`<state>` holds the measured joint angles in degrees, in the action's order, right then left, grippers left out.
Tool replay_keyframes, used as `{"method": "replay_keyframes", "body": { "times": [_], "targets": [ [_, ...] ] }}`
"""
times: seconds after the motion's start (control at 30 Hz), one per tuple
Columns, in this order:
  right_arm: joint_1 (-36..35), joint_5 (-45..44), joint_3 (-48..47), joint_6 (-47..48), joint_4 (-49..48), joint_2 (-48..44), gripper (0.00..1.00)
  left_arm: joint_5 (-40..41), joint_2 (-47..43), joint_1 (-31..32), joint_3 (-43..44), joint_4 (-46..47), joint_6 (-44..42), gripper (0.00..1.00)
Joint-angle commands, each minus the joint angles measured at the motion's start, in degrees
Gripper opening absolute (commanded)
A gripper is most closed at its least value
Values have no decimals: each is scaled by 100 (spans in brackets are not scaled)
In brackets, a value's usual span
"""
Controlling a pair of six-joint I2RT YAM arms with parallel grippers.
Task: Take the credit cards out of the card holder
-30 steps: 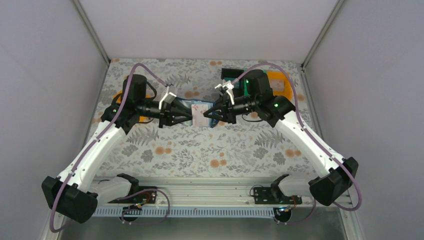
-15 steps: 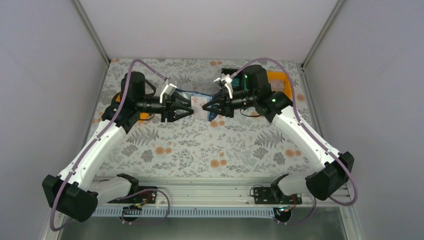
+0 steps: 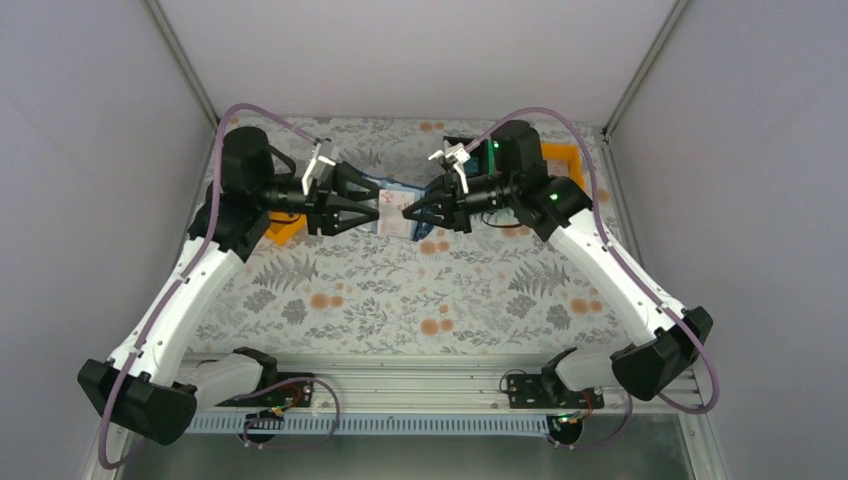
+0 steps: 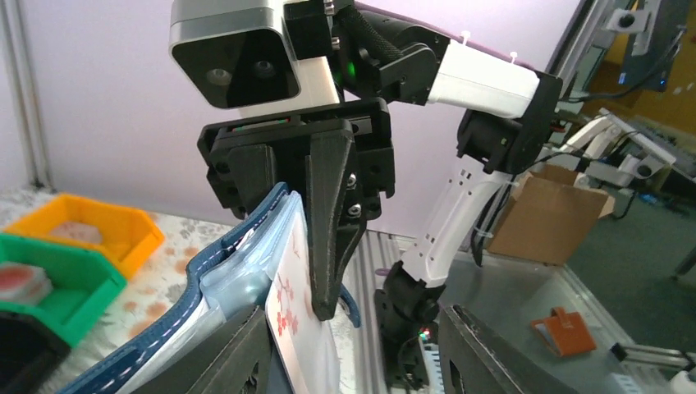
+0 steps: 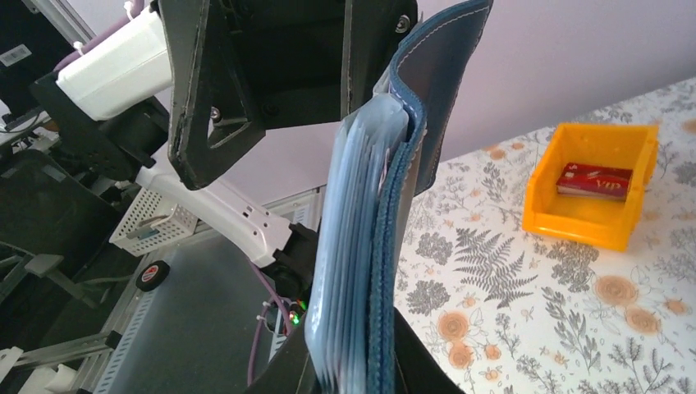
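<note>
Top view: at upper centre, above the floral tabletop (image 3: 420, 300), the card holder (image 3: 400, 189) hangs between both pincers, its long axis slanting toward lower right. The right pincer (image 3: 408, 212) is clenched on it. The left pincer (image 3: 375, 208) stands released, facing its open side.

Left wrist: at lower left a white card (image 4: 297, 328) with red blossoms juts from the holder between the spread fingers (image 4: 238, 361), so the left arm looks best placed to pinch it. No writing is legible.

Right wrist: the holder stands upright mid-frame. In the orange bin (image 5: 574, 217) at right, a red card (image 5: 595, 180) seems to read "VIP".
</note>
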<state>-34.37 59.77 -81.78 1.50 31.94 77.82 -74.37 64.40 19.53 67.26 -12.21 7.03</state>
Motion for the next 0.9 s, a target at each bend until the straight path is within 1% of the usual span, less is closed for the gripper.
{"method": "replay_keyframes", "body": {
  "times": [0.0,0.07,0.13,0.17,0.23,0.33,0.4,0.43,0.63,0.67,0.77,0.87],
  "targets": [
    [-390,607,-490,-48,-395,130,4,583,261,505,357,-819,-897,53],
    [-422,523,-590,-66,-384,142,4,1265,277,572,319,-988,-958,54],
    [-483,287,-683,-41,-314,133,4,1662,262,593,280,-1115,-1145,53],
    [-518,142,-737,-3,-232,122,4,1871,254,608,279,-1255,-1309,50],
    [-577,-124,-769,45,-160,82,4,1981,230,657,275,-1382,-1549,40],
    [-741,-594,-797,144,-105,67,4,1822,223,714,218,-1350,-1536,25],
    [-838,-799,-830,245,-33,109,4,1692,243,740,198,-1319,-1506,10],
    [-844,-798,-835,276,-22,120,4,1661,242,737,185,-1318,-1499,4],
    [-737,-486,-496,455,-84,-119,5,1242,151,615,164,-1451,-1500,2],
    [-704,-464,-409,418,-71,-134,7,1210,119,581,127,-1404,-1402,2],
    [-670,-291,-234,318,-36,-88,18,1274,46,439,-87,-1012,-883,2],
    [-639,-263,-1,240,-107,-172,22,1320,19,251,-225,-864,-659,2]
  ]
}}
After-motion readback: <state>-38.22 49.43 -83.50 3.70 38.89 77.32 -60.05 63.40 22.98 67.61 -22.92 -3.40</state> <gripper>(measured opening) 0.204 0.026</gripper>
